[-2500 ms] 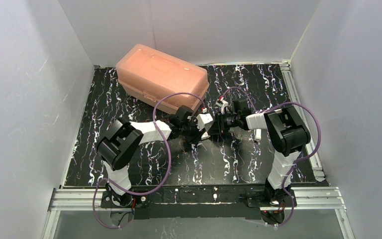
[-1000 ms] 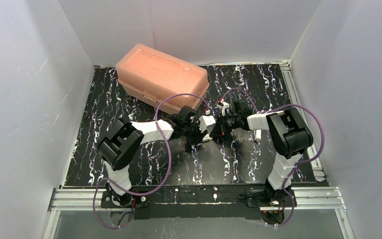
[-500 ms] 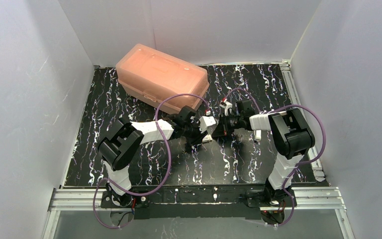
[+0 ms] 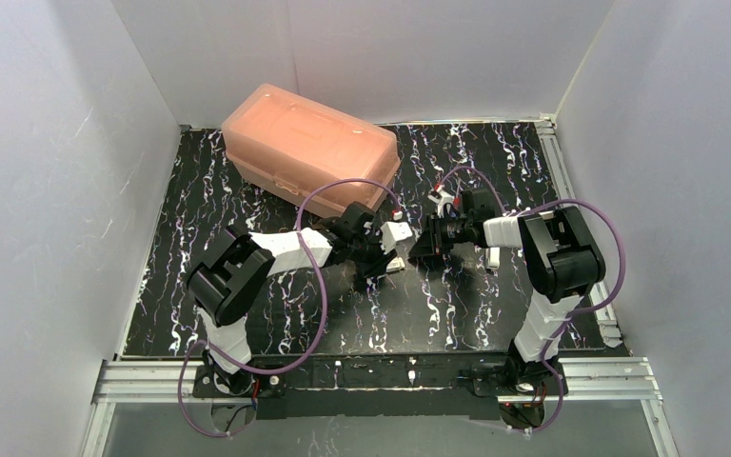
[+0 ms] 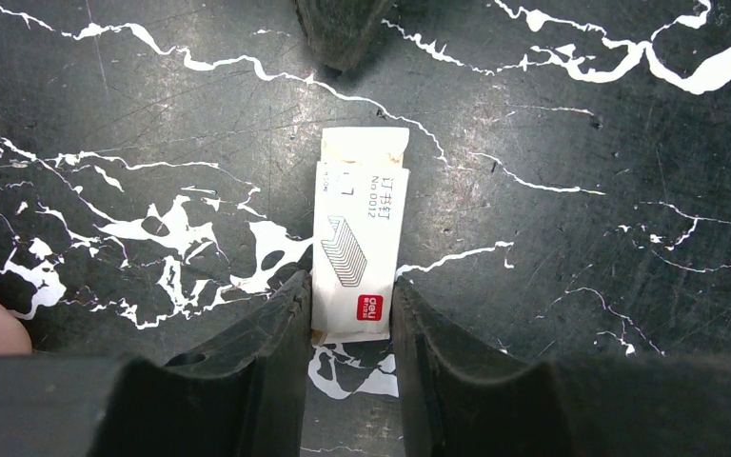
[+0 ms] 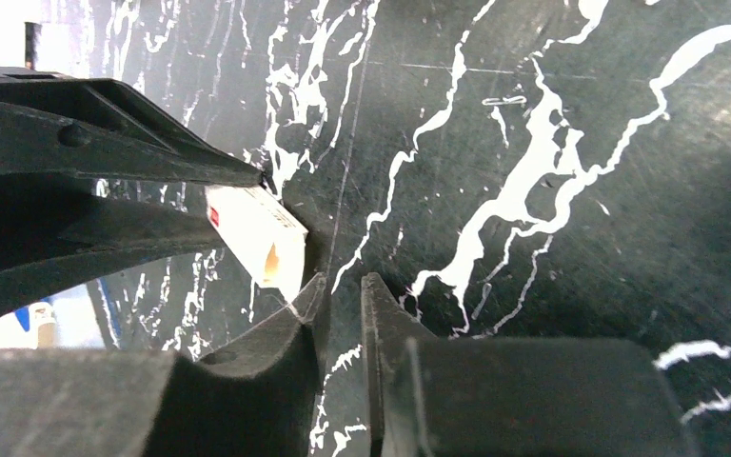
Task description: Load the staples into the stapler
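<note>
Cardboard makes the staple box (image 4: 395,265) light and easy to crush, I think; from above it sits in the left gripper (image 4: 385,259), up close those fingers (image 5: 286,314) pinch its long sides, and the right gripper (image 6: 343,284), nearly closed, holds nothing just beside it.

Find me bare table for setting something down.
Free: near strip of the table between left arm and right arm; far right corner by the rail. Crowded: centre, where left gripper and right gripper meet at the staple box; pink case fills far left.
</note>
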`<state>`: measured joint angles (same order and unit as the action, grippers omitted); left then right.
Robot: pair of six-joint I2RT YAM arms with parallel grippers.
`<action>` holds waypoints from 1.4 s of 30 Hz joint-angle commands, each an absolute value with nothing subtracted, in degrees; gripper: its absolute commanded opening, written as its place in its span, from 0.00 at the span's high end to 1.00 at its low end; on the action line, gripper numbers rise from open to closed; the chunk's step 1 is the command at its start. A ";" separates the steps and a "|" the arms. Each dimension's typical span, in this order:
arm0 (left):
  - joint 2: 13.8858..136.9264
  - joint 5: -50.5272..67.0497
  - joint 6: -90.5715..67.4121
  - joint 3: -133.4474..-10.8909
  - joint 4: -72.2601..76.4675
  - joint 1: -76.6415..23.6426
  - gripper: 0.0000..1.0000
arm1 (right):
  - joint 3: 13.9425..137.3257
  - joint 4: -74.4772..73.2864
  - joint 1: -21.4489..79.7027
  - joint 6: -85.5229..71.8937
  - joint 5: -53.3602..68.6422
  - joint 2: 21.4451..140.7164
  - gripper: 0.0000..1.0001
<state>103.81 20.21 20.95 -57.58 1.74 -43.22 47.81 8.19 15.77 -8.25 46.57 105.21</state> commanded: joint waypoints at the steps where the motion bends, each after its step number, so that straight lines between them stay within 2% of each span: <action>1: 104.75 19.91 18.77 -53.18 1.18 -42.89 0.78 | 46.79 11.08 16.47 -10.23 48.82 107.47 0.71; 12: 104.93 20.40 17.57 -52.82 3.25 -42.89 0.75 | 46.71 13.80 17.39 -12.59 50.77 111.18 0.69; 25: 105.22 20.09 17.31 -53.43 2.51 -42.86 0.70 | 47.42 14.02 18.73 -12.49 51.47 112.67 0.76; 28: 105.20 19.96 17.22 -53.49 2.41 -42.82 0.66 | 47.59 14.06 18.76 -12.31 51.72 112.39 0.83; 32: 105.33 20.26 17.46 -54.07 1.90 -42.88 0.58 | 48.26 13.53 18.72 -11.89 51.89 111.89 0.98; 37: 106.04 20.37 18.70 -56.33 0.38 -42.89 0.45 | 48.60 13.36 18.73 -11.58 52.35 111.53 0.99; 42: 108.20 21.89 19.53 -59.77 -2.00 -43.00 0.38 | 48.67 13.05 18.81 -11.25 52.71 111.53 0.99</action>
